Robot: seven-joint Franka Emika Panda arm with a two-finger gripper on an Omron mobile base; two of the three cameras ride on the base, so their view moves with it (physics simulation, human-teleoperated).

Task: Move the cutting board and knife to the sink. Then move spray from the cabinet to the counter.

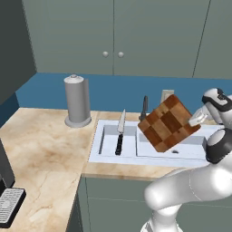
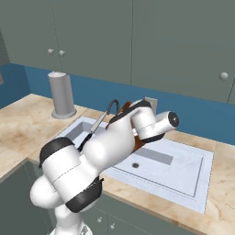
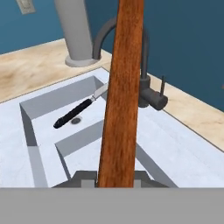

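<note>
1. Left base view: the checkered light-and-dark brown wooden cutting board is held tilted above the pale grey-white rectangular sink, clamped at its 3 o'clock edge by the gripper. The black-handled, silver-bladed knife lies in the basin at the board's 9 o'clock.
2. Right base view: the board is largely hidden behind the white arm.
3. Hand view: the board is seen edge-on above the basin, the knife at 10 o'clock.

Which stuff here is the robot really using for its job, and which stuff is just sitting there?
Part of the job:
- cutting board, held tilted above the sink by the gripper
- knife, lying in the sink
- counter
- wall cabinets, doors closed

Just sitting there:
- paper-towel cylinder on the counter
- faucet behind the sink
</note>
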